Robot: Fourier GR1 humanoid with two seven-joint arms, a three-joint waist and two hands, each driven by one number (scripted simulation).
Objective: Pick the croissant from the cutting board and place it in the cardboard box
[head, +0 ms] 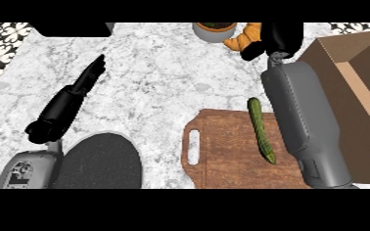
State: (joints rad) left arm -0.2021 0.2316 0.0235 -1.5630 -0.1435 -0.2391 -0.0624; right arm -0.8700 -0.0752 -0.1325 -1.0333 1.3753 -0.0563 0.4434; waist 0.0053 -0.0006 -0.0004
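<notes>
The golden croissant (pixel 244 37) is held up near the top of the head view, right of a grey pot. My right hand (pixel 278 40) is shut on it, fingers curled round its right side and hiding part of it. The wooden cutting board (pixel 224 159) lies at the lower middle with a green cucumber (pixel 260 129) along its right part. The cardboard box (pixel 345 73) stands open at the right edge, just right of my right forearm. My left hand (pixel 88 78) rests open at the left, fingers straight and pointing up.
A grey pot (pixel 214 31) with dark contents stands at the top middle, touching distance from the croissant. A dark round plate (pixel 98 162) lies at the lower left. A black object (pixel 72 28) sits at the top left. Marble counter spreads between.
</notes>
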